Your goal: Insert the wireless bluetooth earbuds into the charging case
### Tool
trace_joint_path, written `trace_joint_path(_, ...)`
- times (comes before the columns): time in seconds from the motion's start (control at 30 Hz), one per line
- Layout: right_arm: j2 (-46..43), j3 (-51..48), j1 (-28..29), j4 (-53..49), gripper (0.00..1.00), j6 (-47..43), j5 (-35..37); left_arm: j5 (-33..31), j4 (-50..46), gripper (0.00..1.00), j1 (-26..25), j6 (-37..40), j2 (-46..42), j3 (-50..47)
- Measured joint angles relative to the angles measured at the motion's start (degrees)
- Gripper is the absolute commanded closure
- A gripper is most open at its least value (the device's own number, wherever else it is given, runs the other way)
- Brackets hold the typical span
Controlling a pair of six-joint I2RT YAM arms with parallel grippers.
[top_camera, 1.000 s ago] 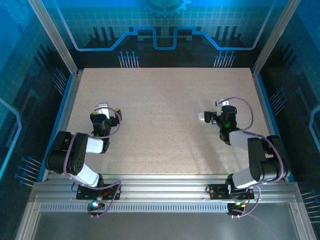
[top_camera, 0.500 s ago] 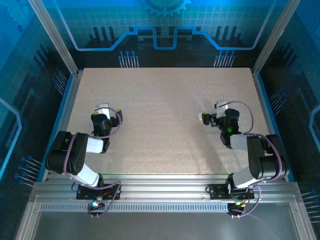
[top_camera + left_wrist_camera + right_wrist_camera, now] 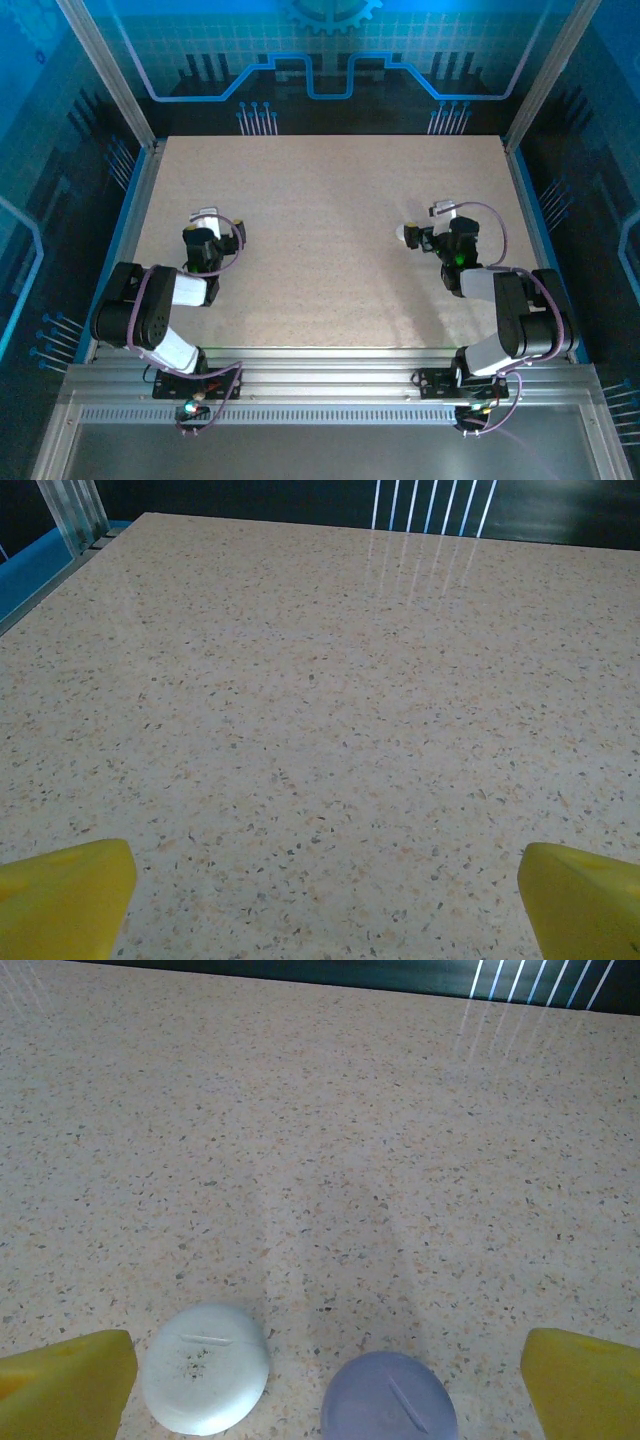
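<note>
A white round puck (image 3: 205,1380) and a lavender round puck (image 3: 390,1402) lie side by side on the speckled table, each with a thin slit on top. Both sit low between the wide-apart yellow fingertips (image 3: 65,1385) of my right gripper (image 3: 325,1400), which is open and touches neither. From above, the white puck (image 3: 404,233) lies just left of the right gripper (image 3: 428,238). My left gripper (image 3: 320,910) is open over bare table, and it rests at the left (image 3: 204,228). The earbuds are out of view.
The speckled tabletop (image 3: 320,200) stretches broadly ahead of both grippers. Blue walls with metal posts (image 3: 140,150) close it in at the left, right and back. Both arms are folded low near the front rail.
The right arm's forearm stayed nearly in place and its wrist turned and shifted slightly right. The pucks and the left arm stayed put.
</note>
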Motion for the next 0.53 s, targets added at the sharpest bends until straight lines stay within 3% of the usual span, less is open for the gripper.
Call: trace_joint_path(0.53, 0.0, 0.0, 0.0, 0.0, 0.00, 0.0, -0.4, 0.4, 0.0, 0.01, 0.0, 0.0, 0.0, 0.0)
